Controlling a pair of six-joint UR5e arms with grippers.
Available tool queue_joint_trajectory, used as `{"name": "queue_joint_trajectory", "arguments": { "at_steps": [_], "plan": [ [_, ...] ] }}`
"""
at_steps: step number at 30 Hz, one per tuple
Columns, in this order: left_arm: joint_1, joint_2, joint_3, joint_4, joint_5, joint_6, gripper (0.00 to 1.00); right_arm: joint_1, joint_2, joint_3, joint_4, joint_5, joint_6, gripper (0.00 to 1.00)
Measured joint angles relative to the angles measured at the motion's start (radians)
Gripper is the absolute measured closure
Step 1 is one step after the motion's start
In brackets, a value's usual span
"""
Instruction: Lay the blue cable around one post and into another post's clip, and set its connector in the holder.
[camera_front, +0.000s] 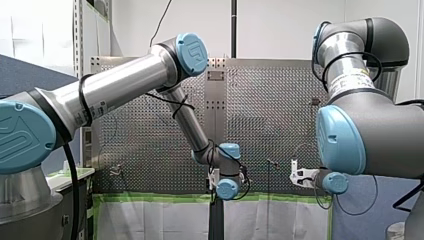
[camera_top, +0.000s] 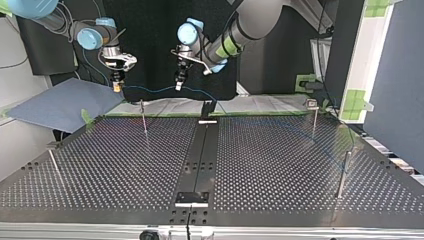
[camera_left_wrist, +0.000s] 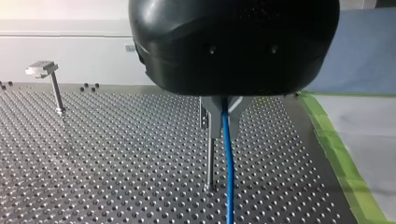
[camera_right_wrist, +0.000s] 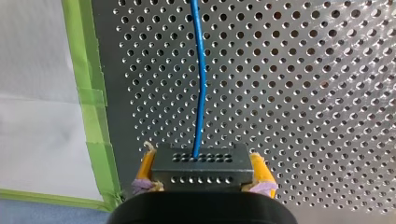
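Claws both loaded, cable strung between them

Right claw (camera_right_wrist: 201, 157): yellow pads are clamped on the sides of the dark connector (camera_right_wrist: 201, 171), a full hold. Cable (camera_right_wrist: 200, 84) leaves the connector's face and runs straight ahead of the claw, over the table (camera_right_wrist: 299, 93), close to one edge.

Left claw (camera_left_wrist: 223, 127): metal fingers are pinched together on the cable further along. The line drops from the tips toward the table. A post with a fitting on top stands just beside the hanging cable, on its far side. Can't tell if they touch. A second post with a clip (camera_left_wrist: 42, 69) on top is well apart.

Key relation, top view: the held span runs nearly level between the claws, its long axis along the table's far edge. One post stands on the table below that span, between the claws. Past the left claw the cable trails across the table toward the posts at the view's right, faint there.

Judgement: connector isn't in any holder yet, and I can't tell which fitting is the holder. Wrapping the near post looks like the left arm's job, since its claw hangs right by it.

Poses: left arm stretches long to mid-table. Right arm is folded short at its side. Both wrists aim the claws down at the table.
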Motion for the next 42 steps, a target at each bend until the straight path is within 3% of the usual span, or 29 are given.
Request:
{"name": "queue_joint_trajectory", "arguments": {
  "at_steps": [10,22,28,34,42],
  "plan": [
    [0.000,0.000,0.000,0.001,0.006,-0.004,0.99,-0.001,0.000,0.000,0.000,0.000,0.001,1.00],
    [-0.010,-0.003,0.007,0.026,0.028,-0.004,0.99,-0.017,0.000,-0.012,0.014,0.001,0.012,1.00],
    [-0.037,-0.033,0.051,0.002,0.044,-0.004,0.99,-0.029,0.000,-0.026,0.035,0.004,0.017,1.00],
    [-0.082,-0.085,0.107,-0.048,0.026,0.001,0.99,-0.045,0.000,-0.039,0.052,0.005,0.026,1.00],
    [-0.092,-0.099,0.175,-0.072,0.021,-0.010,0.99,-0.067,0.000,-0.048,0.056,0.006,0.032,1.00]
  ]
}}
